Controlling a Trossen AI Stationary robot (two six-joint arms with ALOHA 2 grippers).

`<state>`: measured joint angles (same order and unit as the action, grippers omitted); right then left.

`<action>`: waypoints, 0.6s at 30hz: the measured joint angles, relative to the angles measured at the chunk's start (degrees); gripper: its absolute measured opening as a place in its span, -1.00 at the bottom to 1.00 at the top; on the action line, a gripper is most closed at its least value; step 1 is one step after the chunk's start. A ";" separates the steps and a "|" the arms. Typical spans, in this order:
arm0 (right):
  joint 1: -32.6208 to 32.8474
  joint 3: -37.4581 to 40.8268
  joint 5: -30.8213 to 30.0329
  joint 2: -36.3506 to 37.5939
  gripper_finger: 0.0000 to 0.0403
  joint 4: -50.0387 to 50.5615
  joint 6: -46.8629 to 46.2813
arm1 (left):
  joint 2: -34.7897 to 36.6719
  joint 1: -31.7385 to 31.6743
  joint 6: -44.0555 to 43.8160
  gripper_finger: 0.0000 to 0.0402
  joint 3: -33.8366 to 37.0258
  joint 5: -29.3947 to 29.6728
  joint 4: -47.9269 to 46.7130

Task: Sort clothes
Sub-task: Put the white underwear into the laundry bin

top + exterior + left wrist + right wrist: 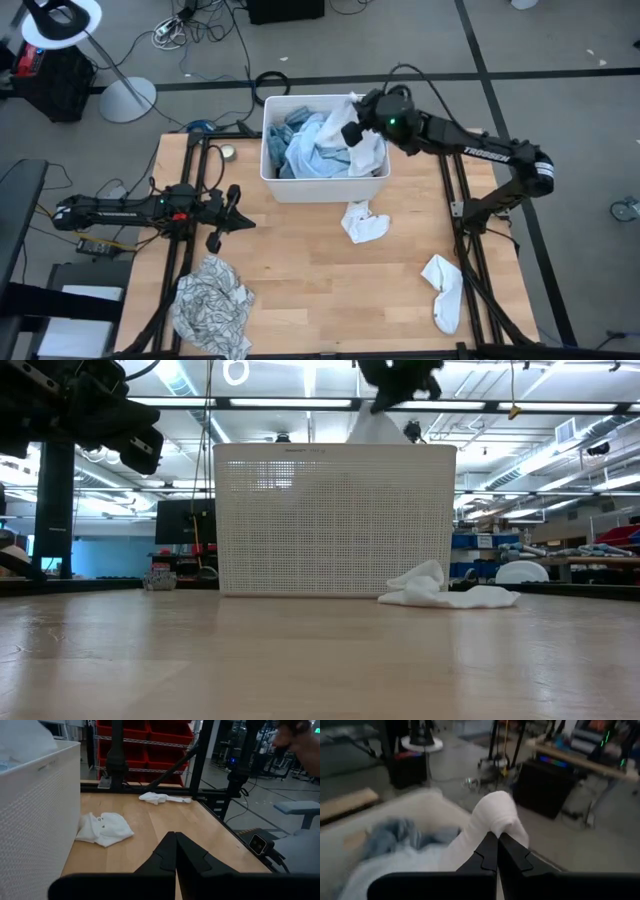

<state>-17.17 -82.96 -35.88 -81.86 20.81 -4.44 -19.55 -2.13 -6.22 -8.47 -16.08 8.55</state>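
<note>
A white tub (325, 190) stands at the table's far middle, with light-blue and white clothes (305, 150) inside. My right gripper (353, 128) is over the tub's right part, shut on a white garment (495, 817); it also shows in the low view (400, 380). My left gripper (243, 218) is shut and empty above the table's left part, its fingers (175, 842) closed together. A white-grey patterned top (210, 305) lies crumpled at the near left. One white sock (362, 222) lies in front of the tub, another (443, 290) at the right. My right gripper pinches a bunched fold of the white garment (496, 827) between its two fingers. The garment hangs below the gripper (375, 428), and its lower part reaches down into the tub (368, 152), behind the rim.
The tub's mesh wall (335, 520) fills the middle of the low view, with the white sock (440, 592) at its foot. Black frame rails run along the table's left (195, 200) and right (455, 200) sides. Bare wood lies between the patterned top and the socks.
</note>
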 joint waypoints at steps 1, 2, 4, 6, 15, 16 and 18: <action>-0.25 1.92 0.06 0.15 -1.00 -0.22 -1.10 | -0.01 0.00 0.00 -0.97 0.00 -0.02 -0.12; -0.31 3.88 0.08 0.17 -1.00 -1.27 -2.03 | -0.01 0.00 0.00 -0.97 0.00 0.01 -0.15; -0.35 7.91 0.61 0.30 -1.00 -2.92 -3.80 | -0.01 0.00 0.20 -0.97 0.00 0.01 -0.27; -0.33 11.42 1.82 0.36 -1.00 -5.22 -5.45 | 0.02 0.00 0.28 -0.97 0.00 0.03 -0.27; -0.95 23.52 14.28 0.47 -0.96 -12.51 -12.18 | 0.02 0.00 0.39 -0.97 0.02 0.03 -0.47; -0.94 23.74 15.13 0.47 -0.93 -12.50 -12.10 | -0.01 0.00 0.39 -0.97 0.00 0.03 -0.56; -0.87 23.76 17.42 0.54 -0.88 -12.91 -12.51 | -0.01 0.00 0.39 -0.97 0.00 0.16 -0.59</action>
<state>-18.03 -59.20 -18.46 -81.32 7.90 -16.95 -19.55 -2.13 -5.82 -8.47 -15.92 7.96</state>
